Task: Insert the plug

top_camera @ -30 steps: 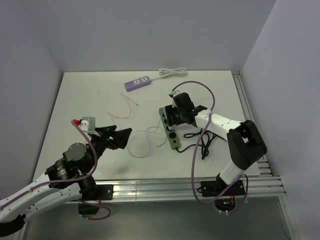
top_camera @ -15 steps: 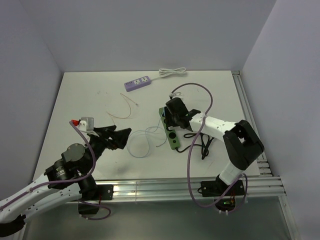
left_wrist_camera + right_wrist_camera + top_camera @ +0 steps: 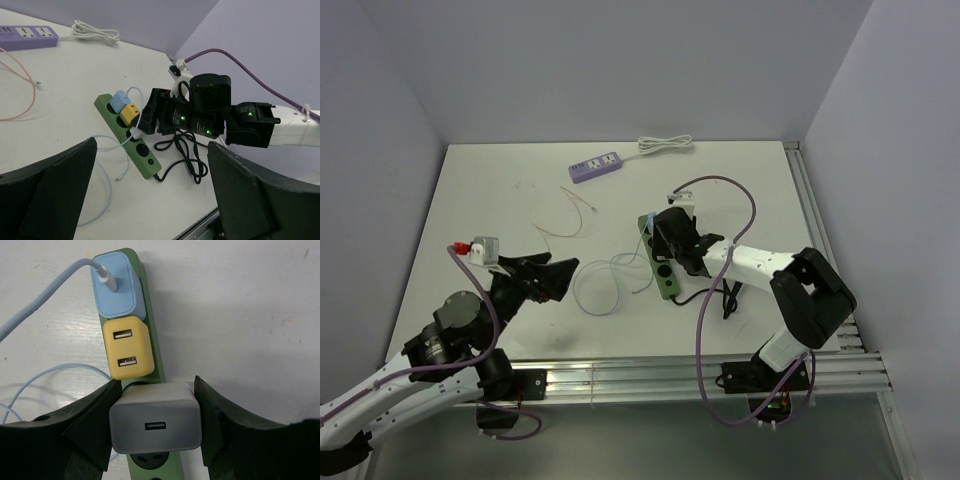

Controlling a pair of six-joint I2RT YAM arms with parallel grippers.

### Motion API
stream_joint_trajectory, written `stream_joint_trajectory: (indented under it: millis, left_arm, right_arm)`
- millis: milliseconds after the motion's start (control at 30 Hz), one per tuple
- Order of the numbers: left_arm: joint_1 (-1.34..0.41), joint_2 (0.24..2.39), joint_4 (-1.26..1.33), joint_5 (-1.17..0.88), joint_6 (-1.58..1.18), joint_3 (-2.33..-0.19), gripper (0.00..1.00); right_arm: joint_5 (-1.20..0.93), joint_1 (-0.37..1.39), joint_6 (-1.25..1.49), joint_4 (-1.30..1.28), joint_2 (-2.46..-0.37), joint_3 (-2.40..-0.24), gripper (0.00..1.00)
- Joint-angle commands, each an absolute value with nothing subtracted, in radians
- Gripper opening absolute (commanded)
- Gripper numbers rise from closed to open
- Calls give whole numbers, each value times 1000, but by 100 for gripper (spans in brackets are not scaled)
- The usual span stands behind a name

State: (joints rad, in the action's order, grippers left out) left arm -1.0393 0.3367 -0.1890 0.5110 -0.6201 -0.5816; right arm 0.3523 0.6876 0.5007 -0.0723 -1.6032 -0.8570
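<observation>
A green power strip (image 3: 667,278) lies mid-table, also in the left wrist view (image 3: 142,156) and the right wrist view (image 3: 157,354). A blue plug (image 3: 117,285) with a pale cable and a yellow plug (image 3: 127,347) sit in its far sockets. My right gripper (image 3: 666,246) (image 3: 155,392) is shut on a grey USB charger plug (image 3: 156,424), held over the third socket, right against the yellow plug. Whether its pins are seated is hidden. An empty socket (image 3: 152,459) shows just below it. My left gripper (image 3: 560,272) (image 3: 152,146) is open and empty, above the table left of the strip.
A purple power strip (image 3: 596,165) with a coiled white cord (image 3: 665,145) lies at the back. A thin pink wire (image 3: 565,215) and a pale blue cable loop (image 3: 600,287) lie left of the green strip. A black cord (image 3: 725,292) coils to its right. Metal rails (image 3: 720,365) edge the table.
My right gripper has swung round and moved down along the green strip with the grey plug. My left arm has drifted slightly left.
</observation>
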Motion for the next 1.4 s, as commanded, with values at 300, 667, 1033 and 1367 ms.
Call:
stream_joint_trajectory:
  millis: [300,667,1033,1367]
  left_arm:
    - [-1037,301,-179,469,-655,-589,97]
    - [-1037,311,-183,476,-657,-594,97]
    - [-1037,307,-206,488,-672,-594,97]
    - [-1037,337,-207,494,-673,-601,97]
  right_arm:
    - [259,793,603,-399,-1775,-854,0]
    - [328,808,577,-359,-1655,-865,0]
    - [282,772,462,-282,-1602,-931,61]
    - [273,756,453,-296,-1574,-969,80]
